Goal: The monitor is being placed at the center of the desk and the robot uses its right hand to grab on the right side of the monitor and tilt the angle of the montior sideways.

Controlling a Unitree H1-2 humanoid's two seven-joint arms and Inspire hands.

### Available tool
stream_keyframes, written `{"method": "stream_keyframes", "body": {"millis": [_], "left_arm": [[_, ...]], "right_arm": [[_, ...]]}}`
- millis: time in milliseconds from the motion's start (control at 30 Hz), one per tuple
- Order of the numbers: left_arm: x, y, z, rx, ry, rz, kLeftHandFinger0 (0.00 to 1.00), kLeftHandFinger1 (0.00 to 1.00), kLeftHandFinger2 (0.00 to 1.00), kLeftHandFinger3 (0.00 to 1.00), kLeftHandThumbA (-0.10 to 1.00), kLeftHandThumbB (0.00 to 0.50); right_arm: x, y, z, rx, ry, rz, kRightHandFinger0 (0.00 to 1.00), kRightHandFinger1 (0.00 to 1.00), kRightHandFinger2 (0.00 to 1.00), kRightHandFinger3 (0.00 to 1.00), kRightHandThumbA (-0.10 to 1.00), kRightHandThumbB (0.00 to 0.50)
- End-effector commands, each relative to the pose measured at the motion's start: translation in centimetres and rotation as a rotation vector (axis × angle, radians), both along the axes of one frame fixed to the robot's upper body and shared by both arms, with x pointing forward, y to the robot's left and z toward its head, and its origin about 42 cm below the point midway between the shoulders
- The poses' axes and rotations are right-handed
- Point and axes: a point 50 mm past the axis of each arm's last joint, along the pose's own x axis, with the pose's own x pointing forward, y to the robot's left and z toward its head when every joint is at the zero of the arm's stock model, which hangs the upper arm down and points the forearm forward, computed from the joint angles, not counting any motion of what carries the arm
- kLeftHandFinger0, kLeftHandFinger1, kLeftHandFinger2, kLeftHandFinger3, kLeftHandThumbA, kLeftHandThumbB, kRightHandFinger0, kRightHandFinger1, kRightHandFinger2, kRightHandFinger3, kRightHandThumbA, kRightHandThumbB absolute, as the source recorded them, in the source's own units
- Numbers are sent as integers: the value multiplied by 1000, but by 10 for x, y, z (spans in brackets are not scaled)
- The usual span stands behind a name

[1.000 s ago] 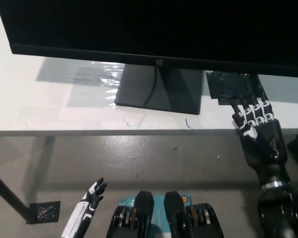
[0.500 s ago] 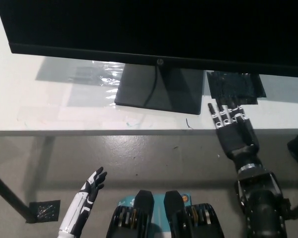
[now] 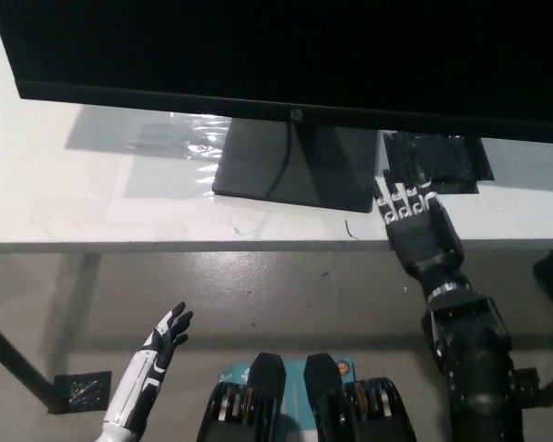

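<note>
Right hand (image 3: 410,214) nearer monitor (image 3: 286,55) stand

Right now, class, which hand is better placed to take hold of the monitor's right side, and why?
The right hand: it is raised over the desk edge just under the monitor, fingers apart. The left hand hangs low, below the desk.

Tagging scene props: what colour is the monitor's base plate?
Dark grey to black base plate, flat on the white desk; head view shows it.
</note>
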Motion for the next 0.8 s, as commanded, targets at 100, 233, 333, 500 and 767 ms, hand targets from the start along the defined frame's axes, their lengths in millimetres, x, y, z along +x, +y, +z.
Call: {"method": "stream_keyframes", "body": {"millis": [100, 233, 333, 500, 767], "left_arm": [[5, 0, 14, -19, -78, -18, 1000, 1000, 1000, 1000, 1000, 281], [5, 0, 13, -21, -75, -13, 1000, 1000, 1000, 1000, 1000, 285], [4, -1, 12, -20, -72, -16, 1000, 1000, 1000, 1000, 1000, 282], [3, -1, 12, -29, -69, -13, 1000, 1000, 1000, 1000, 1000, 280], [3, 0, 12, -20, -70, -11, 1000, 1000, 1000, 1000, 1000, 290]], "right_arm": [[30, -11, 61, 11, -136, -20, 1000, 1000, 1000, 1000, 1000, 366], [38, -20, 83, 4, -182, -39, 1000, 1000, 1000, 1000, 1000, 362], [46, -25, 91, -12, -172, -66, 1000, 1000, 1000, 1000, 1000, 362], [54, -26, 94, -41, -181, -61, 1000, 1000, 1000, 1000, 1000, 364], [78, -28, 97, -74, -140, -70, 1000, 1000, 1000, 1000, 1000, 364]]}}
